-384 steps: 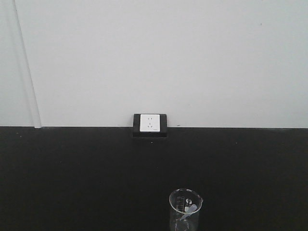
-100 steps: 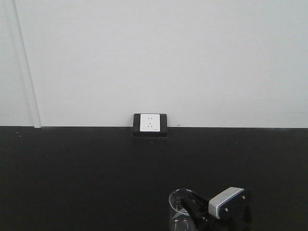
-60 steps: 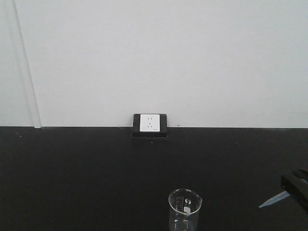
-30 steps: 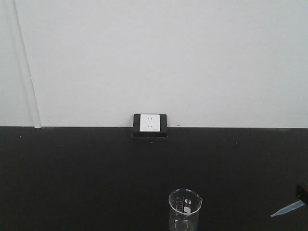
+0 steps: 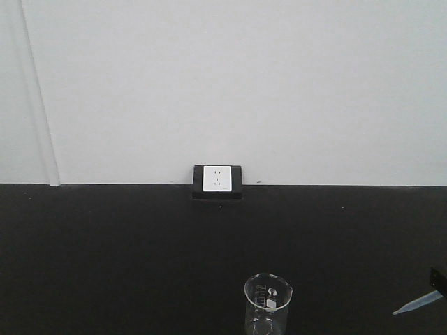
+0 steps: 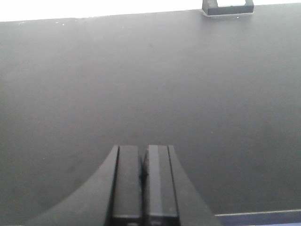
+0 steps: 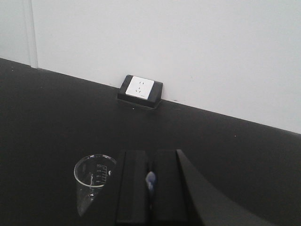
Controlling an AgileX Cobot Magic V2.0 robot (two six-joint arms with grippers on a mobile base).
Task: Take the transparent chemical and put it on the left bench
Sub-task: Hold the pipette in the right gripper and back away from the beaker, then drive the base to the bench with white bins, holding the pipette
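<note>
Transparent chemical [image 7: 94, 181] upright, left of right tool [image 7: 150, 157] with pipette [image 7: 150, 181].

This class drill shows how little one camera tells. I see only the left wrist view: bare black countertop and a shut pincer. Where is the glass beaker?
Observer: The glass beaker stands upright on the countertop, nearer the front camera than the wall socket.
Operator: Is the right pincer on it?
Observer: No. The right pincer is off to its side, apart from it, shut on a pipette.
Operator: Anything in the beaker?
Observer: No pipette shows inside it.
</note>
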